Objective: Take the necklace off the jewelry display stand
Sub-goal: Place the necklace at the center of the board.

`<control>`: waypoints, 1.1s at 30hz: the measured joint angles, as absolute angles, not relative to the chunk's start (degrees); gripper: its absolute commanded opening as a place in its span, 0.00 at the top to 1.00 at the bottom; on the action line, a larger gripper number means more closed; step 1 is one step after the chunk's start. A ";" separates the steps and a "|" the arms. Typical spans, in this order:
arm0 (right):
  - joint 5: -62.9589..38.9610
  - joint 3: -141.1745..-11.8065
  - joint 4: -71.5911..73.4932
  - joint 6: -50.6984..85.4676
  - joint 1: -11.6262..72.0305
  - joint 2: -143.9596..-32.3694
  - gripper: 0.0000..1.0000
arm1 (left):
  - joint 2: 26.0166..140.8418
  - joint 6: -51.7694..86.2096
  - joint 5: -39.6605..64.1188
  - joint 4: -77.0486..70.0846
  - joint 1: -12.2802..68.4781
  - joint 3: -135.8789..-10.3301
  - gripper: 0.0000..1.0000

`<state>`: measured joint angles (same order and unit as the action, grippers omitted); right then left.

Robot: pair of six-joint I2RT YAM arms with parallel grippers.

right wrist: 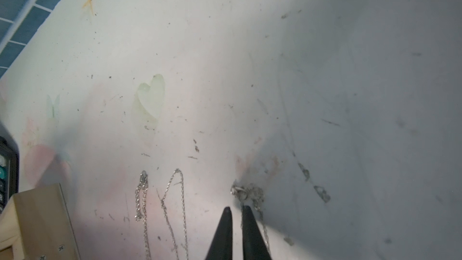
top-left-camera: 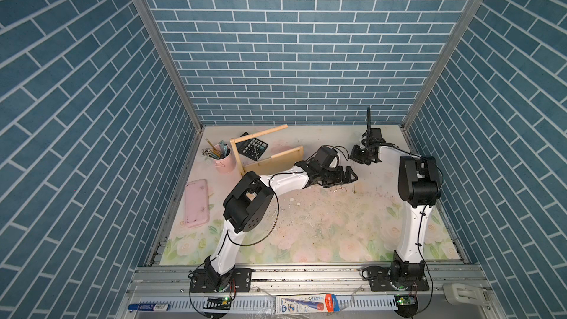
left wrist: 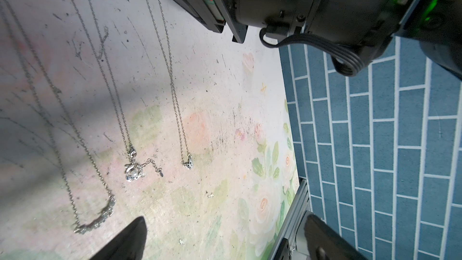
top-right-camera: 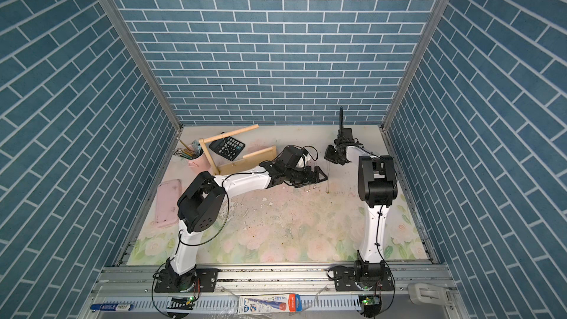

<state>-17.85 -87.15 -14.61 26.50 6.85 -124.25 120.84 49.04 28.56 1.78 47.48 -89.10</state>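
Right gripper (right wrist: 236,210) fingertips are standing a sliver apart over the necklace (right wrist: 246,191), which is lying on the table (top-left-camera: 322,225).
Its chain is running into that narrow gap, so whether it is being pinched I cannot tell; lifting away now is risking a snag dragging it into the neighbouring chain (right wrist: 178,188) just beside. Left gripper (left wrist: 226,218) is gaping wide and empty, while the jewelry display stand (top-left-camera: 270,162) is sitting well apart.

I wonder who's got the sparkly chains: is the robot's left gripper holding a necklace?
No, the left gripper is wide open, with only bare table between its fingers.
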 measured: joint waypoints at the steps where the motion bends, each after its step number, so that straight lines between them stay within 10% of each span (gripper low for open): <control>1: -17.85 -87.29 -14.70 26.52 6.85 -124.27 0.81 | 120.84 49.06 28.56 1.78 47.48 -89.10 0.00; 26: -18.90 -83.64 -17.43 25.02 6.85 -115.66 0.24 | 120.84 44.73 28.23 3.97 47.48 -90.70 0.01; 33: -18.79 -78.72 -17.96 24.62 6.85 -109.14 0.22 | 119.77 40.95 27.27 7.86 47.48 -93.19 0.01</control>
<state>-18.79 -78.72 -17.96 24.62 6.85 -109.14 119.77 40.95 27.27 7.86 47.48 -93.19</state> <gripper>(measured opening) 0.780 0.994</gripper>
